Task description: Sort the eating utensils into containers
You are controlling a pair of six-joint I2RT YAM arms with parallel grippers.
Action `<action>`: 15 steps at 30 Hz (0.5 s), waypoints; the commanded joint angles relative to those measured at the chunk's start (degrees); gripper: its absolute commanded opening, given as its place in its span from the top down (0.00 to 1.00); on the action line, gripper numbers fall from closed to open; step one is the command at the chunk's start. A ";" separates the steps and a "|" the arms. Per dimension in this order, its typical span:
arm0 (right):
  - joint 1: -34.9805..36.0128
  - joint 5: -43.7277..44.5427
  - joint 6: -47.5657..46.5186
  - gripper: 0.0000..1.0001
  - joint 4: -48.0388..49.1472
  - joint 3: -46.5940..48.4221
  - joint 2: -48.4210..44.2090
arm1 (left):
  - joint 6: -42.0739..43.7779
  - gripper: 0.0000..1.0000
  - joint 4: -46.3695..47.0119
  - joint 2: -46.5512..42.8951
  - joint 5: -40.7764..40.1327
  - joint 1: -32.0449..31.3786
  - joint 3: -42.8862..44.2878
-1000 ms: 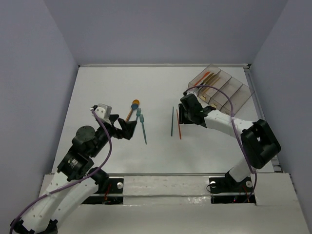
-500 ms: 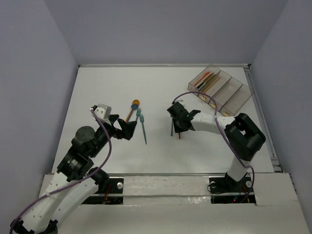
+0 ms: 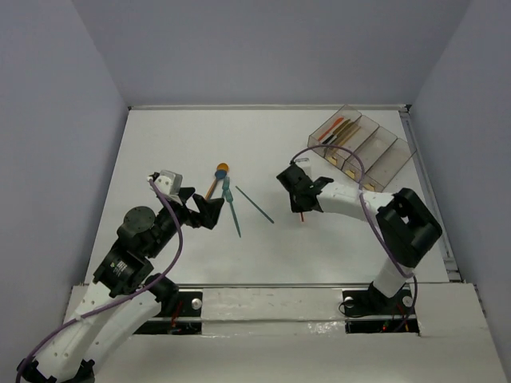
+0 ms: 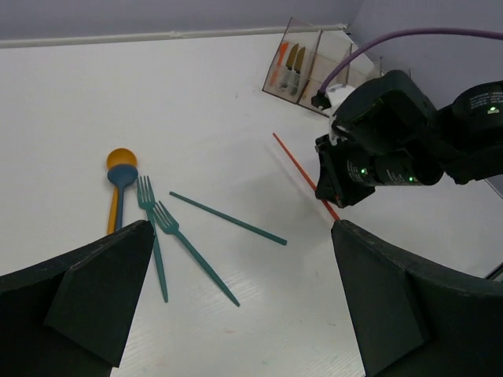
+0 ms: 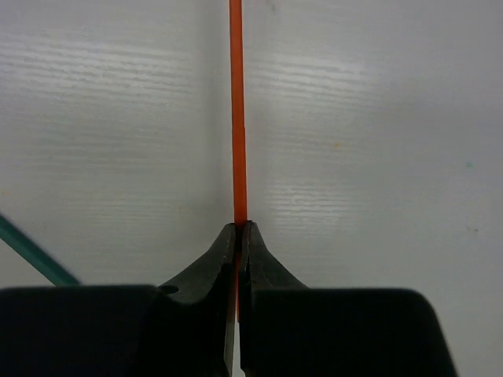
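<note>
The right claw is pressed together on a thin orange chopstick, pinching it near one end. In the wrist view the stick runs straight ahead from the fingertips, so its long axis lines up with the claw. It lies low over the white table; whether it has left the surface cannot be told.

From above, the right claw sits near the middle of the table. The bins, four joined in a slanting row, lie toward the far right corner, apart from the claw. The right arm is much the nearer to them. The bins toward the left end already hold an orange piece and some darker ones. The stick will likely need turning to match a bin's length before it goes in.

The left claw hangs with fingers spread, holding nothing. Just beyond it lie two teal forks, two spoons and a teal chopstick.
</note>
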 commanded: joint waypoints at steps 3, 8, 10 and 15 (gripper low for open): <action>-7.77 3.45 -2.67 1.00 7.07 4.07 -11.43 | 0.47 0.01 2.94 -0.36 0.49 0.22 -0.33; -21.12 -3.23 -1.80 1.00 16.21 4.42 -13.98 | 0.56 0.01 2.94 -0.53 0.58 0.22 -0.42; -26.84 -4.46 -0.66 1.00 19.03 5.47 -12.93 | 0.56 0.01 2.94 -0.62 0.58 0.22 -0.33; -34.49 -6.22 2.95 1.00 19.14 16.62 -2.05 | 0.56 0.01 2.85 -0.53 0.58 0.22 -0.33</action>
